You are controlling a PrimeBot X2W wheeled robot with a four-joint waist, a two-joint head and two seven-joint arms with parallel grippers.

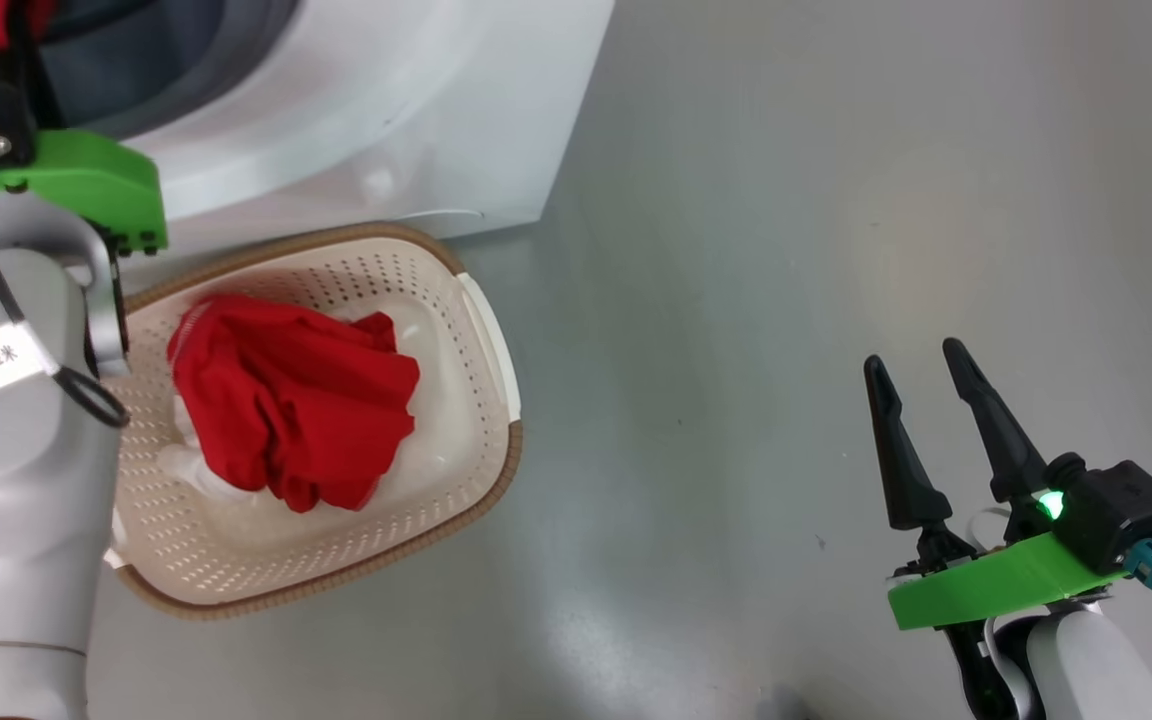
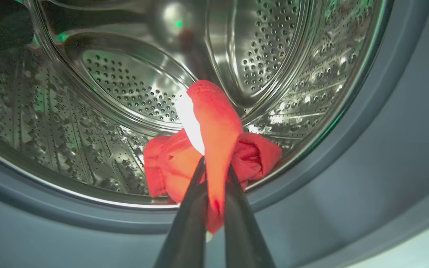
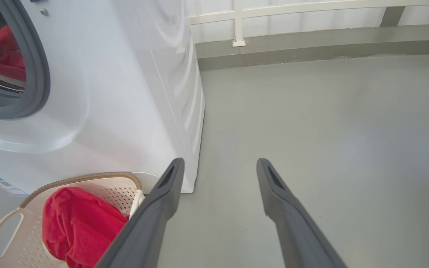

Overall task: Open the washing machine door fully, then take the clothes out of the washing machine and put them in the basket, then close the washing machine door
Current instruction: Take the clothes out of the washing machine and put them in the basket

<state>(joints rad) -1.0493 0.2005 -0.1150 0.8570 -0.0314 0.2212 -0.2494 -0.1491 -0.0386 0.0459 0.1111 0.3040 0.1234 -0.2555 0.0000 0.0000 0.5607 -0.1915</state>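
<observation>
Bright red fabric garment [image 1: 286, 400] in cream perforated plastic basket [image 1: 496, 470]; left gripper [image 2: 216, 165] clamps another red garment [image 2: 218, 119] in steel drum [image 2: 125, 74] ahead; right gripper [image 1: 916, 358] wide, empty; closing pending.

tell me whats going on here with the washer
The robot is unloading the washing machine. Its left pincer is shut on a red garment at the mouth of the steel drum. A red bundle lies in the basket on the floor in front of the machine. The right pincer hangs open over the floor, holding nothing.
</observation>
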